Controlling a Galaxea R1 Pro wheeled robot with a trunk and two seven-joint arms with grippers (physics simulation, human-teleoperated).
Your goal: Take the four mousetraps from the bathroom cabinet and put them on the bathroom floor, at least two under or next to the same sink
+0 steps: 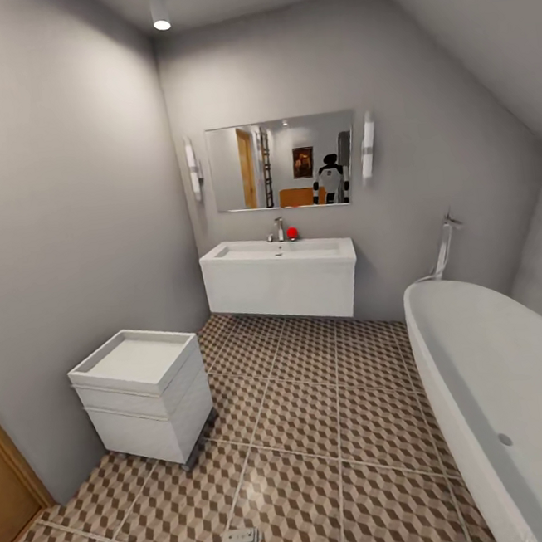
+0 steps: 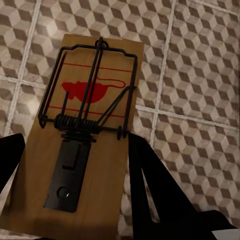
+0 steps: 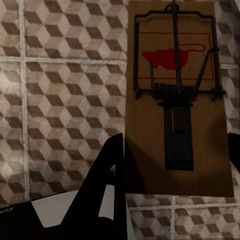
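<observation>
A brown wooden mousetrap (image 2: 90,90) with black wire and a red mouse print sits between the black fingers (image 2: 150,185) of my left gripper (image 2: 74,145), which is shut on it above the cube-patterned bathroom floor (image 2: 200,75). My right gripper (image 3: 176,140) is shut on a second mousetrap (image 3: 175,65), also held over the tiles (image 3: 60,100). In the head view the white wall-hung sink (image 1: 280,277) stands at the far wall, across the bathroom floor (image 1: 321,432). The cabinet is in view.
A small white drawer unit (image 1: 144,394) stands against the left wall. The white bathtub (image 1: 501,397) runs along the right side. A mirror (image 1: 283,163) hangs above the sink. A wooden door edge (image 1: 10,490) is at the lower left. Open tiles lie between unit and tub.
</observation>
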